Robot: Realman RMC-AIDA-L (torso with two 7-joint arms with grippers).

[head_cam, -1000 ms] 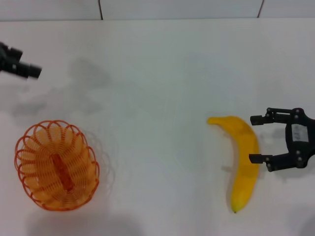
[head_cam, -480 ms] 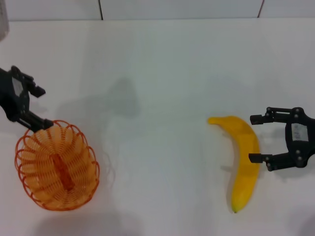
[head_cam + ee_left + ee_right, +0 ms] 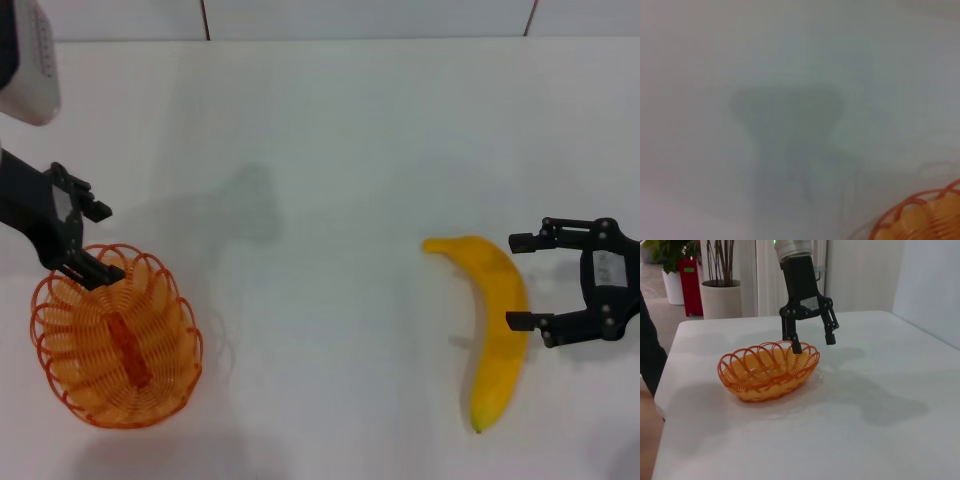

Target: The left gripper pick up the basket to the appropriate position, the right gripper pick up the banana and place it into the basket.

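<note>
The orange wire basket [image 3: 115,340] stands on the white table at the near left. It also shows in the right wrist view [image 3: 765,372] and at a corner of the left wrist view [image 3: 920,220]. My left gripper [image 3: 98,242] is open at the basket's far rim. In the right wrist view the left gripper [image 3: 812,342] has one finger just inside the rim and the other outside it. The yellow banana [image 3: 495,330] lies on the table at the right. My right gripper [image 3: 516,282] is open, with its fingertips at the banana's right side.
The white table [image 3: 330,150] runs to a wall at the back. A white arm segment [image 3: 25,60] hangs at the far left. Beyond the table edge [image 3: 670,355] stand plant pots [image 3: 720,297] and a red box [image 3: 690,285].
My left gripper has come in from the far left and moved down to the basket's far rim. The right gripper, banana and basket have not moved.
</note>
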